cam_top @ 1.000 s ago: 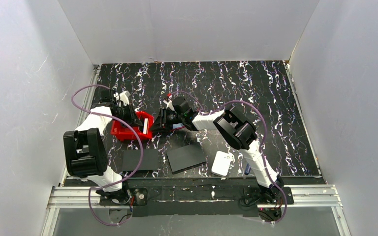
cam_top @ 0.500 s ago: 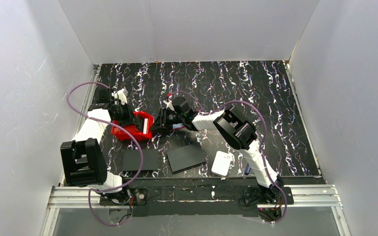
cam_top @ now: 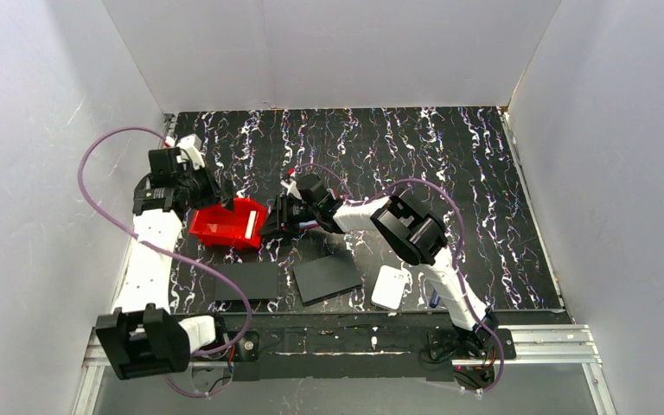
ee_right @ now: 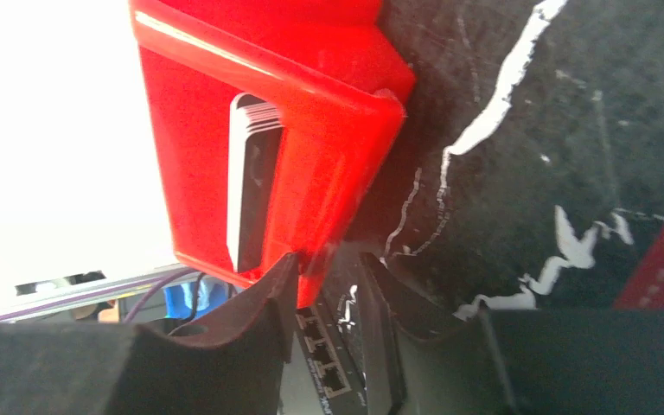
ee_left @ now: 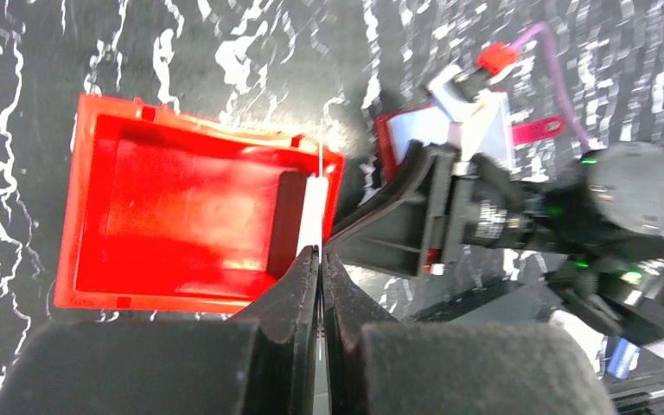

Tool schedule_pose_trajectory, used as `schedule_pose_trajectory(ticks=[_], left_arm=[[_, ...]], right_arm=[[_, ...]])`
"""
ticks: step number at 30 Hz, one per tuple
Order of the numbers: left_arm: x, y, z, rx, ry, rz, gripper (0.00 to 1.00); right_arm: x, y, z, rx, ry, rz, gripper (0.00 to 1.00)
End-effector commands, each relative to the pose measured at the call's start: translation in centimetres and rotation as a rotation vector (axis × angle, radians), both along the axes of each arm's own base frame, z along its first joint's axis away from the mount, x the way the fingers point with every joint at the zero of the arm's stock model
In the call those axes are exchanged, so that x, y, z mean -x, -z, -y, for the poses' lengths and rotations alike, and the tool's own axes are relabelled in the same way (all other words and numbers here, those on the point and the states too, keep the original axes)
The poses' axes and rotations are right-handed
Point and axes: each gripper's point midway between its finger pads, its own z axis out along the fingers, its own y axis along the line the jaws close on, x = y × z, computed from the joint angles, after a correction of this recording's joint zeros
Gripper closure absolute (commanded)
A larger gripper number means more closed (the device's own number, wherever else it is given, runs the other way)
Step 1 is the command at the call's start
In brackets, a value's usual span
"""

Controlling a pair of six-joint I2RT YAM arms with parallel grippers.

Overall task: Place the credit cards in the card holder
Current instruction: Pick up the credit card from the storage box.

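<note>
Now pinches a credit card (ee_left: pixel 321 160) edge-on in the left pincer (ee_left: pixel 319 259) over the red bin's (ee_left: pixel 95 173) back edge; crowds the bin's right wall with the right pincer (ee_right: pixel 328 285), narrowly apart, card holder (ee_right: pixel 661 268) beneath it.

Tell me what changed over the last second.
The left gripper, shut on a credit card, pulled back slightly up-left, still over the red bin's back edge. The right gripper edged toward the bin. Black sheets and white pad stayed.
</note>
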Motion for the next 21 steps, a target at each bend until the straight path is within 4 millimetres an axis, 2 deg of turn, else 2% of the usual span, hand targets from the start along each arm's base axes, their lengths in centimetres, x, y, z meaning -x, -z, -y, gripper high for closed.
schedule_pose_trajectory(ticks=[1, 3, 6, 8, 9, 11, 13, 16, 19, 21], left_arm=[[-0.2, -4.6, 1.9, 0.109, 0.017, 0.125, 1.0], [-0.5, -5.8, 3.5, 0.215, 0.033, 0.172, 1.0], [-1.1, -7.7, 6.1, 0.43, 0.044, 0.264, 1.0], [-2.1, -9.9, 7.6, 0.588, 0.062, 0.393, 1.0], [-2.3, -10.3, 8.4, 0.649, 0.06, 0.425, 1.0], [-2.6, -10.5, 10.0, 0.714, 0.068, 0.457, 1.0], [-2.4, -11.1, 12.4, 0.725, 0.109, 0.483, 1.0], [-2.5, -12.3, 14.4, 0.763, 0.115, 0.549, 1.0], [-2.4, -13.2, 16.0, 0.838, 0.129, 0.577, 1.0], [-2.4, -13.6, 16.9, 0.871, 0.14, 0.581, 1.0]], right_arm=[[-1.8, -3.6, 1.6, 0.06, -0.042, 0.178, 0.55], [-2.7, -4.3, 4.2, 0.157, -0.056, 0.261, 0.46], [-3.8, -5.4, 9.6, 0.284, -0.058, 0.346, 0.34], [-4.1, -8.4, 11.9, 0.201, -0.04, 0.396, 0.28], [-3.8, -9.1, 13.0, 0.138, -0.022, 0.384, 0.26], [-3.4, -13.4, 13.7, -0.038, 0.008, 0.393, 0.23], [-2.7, -16.6, 14.3, -0.166, 0.035, 0.395, 0.21], [-2.4, -21.0, 15.2, -0.331, 0.12, 0.404, 0.17], [-2.4, -23.0, 15.4, -0.412, 0.155, 0.377, 0.18], [-2.4, -24.1, 15.7, -0.473, 0.165, 0.352, 0.24]])
